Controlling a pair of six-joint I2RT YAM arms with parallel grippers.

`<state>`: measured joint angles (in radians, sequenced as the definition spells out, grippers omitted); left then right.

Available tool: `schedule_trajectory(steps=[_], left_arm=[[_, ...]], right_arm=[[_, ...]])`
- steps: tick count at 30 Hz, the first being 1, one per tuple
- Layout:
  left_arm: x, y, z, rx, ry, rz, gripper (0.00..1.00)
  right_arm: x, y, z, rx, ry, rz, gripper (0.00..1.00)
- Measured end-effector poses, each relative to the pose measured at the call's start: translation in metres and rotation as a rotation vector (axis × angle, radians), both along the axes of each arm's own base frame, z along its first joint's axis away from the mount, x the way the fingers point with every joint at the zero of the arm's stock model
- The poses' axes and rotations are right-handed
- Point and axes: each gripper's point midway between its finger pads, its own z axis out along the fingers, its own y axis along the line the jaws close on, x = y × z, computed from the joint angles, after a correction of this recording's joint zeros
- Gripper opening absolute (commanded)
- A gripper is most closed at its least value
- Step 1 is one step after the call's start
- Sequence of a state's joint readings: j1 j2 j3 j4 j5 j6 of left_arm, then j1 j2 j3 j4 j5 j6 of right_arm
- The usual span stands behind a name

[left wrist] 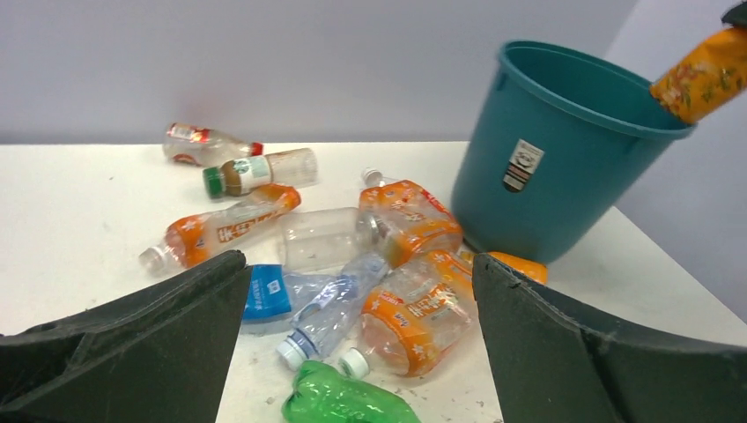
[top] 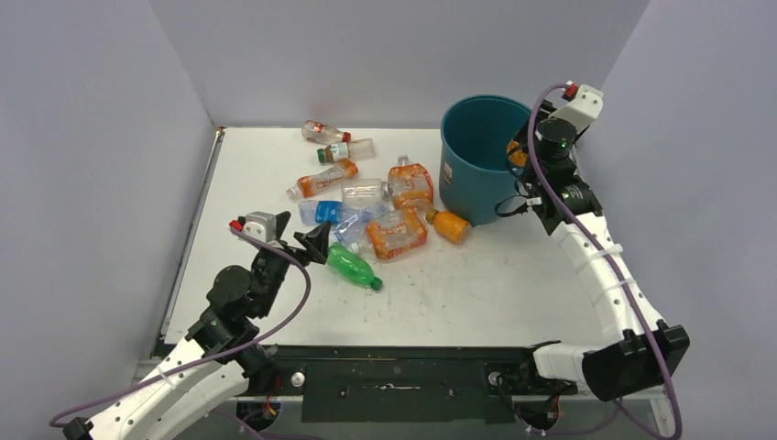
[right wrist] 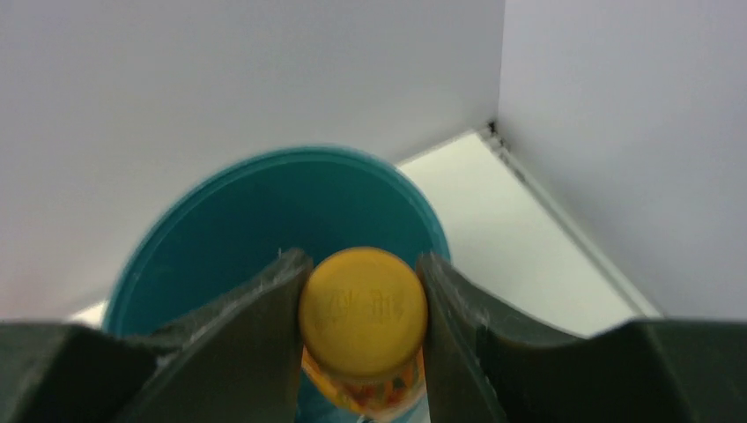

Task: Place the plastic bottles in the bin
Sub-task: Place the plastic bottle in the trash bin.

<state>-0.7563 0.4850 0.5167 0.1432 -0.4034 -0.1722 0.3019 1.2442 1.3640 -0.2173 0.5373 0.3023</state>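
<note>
Left arm (top: 174,376): white shells on the links, black round joints.
Right arm (top: 609,275): the same white links and black joints; thin white bands (top: 607,249) go across the long link.
Cables (top: 308,280): one purple cable along each arm, in loose loops.
Wrist tops: a white block with a small red part (top: 236,224) on each arm.
Right wrist: black housing with a small green light (top: 551,144).
Left gripper (top: 322,246): two black matte fingers (left wrist: 132,352), wedge-shaped.
Right gripper (right wrist: 363,264): two dark fingers (right wrist: 255,326), with pale worn edges at the tips.
Base frame (top: 394,371): black plate with two round silver screws (top: 298,378).
</note>
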Motion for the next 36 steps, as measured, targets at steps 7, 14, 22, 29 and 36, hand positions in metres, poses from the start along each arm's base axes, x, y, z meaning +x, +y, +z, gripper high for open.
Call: schedule_trajectory(steps=[7,14,22,29,36], left_arm=[[0.006,0.015,-0.007,0.003,0.035,0.09,0.96],[0.007,0.017,-0.01,0.009,0.043,0.103,0.96],[0.009,0.016,-0.013,0.019,0.051,0.105,0.96],[0.011,0.016,-0.015,0.029,0.057,0.111,0.96],[0.012,0.016,-0.015,0.03,0.058,0.111,0.96]], right_arm=[[0.045,-0.02,-0.061,0.098,0.024,-0.042,0.05],[0.072,-0.01,-0.088,0.108,0.049,-0.003,0.05],[0.103,-0.028,-0.127,0.099,0.134,-0.036,0.08],[0.11,-0.028,-0.15,0.096,0.201,-0.029,0.36],[0.115,-0.023,-0.133,0.12,0.17,-0.005,0.55]])
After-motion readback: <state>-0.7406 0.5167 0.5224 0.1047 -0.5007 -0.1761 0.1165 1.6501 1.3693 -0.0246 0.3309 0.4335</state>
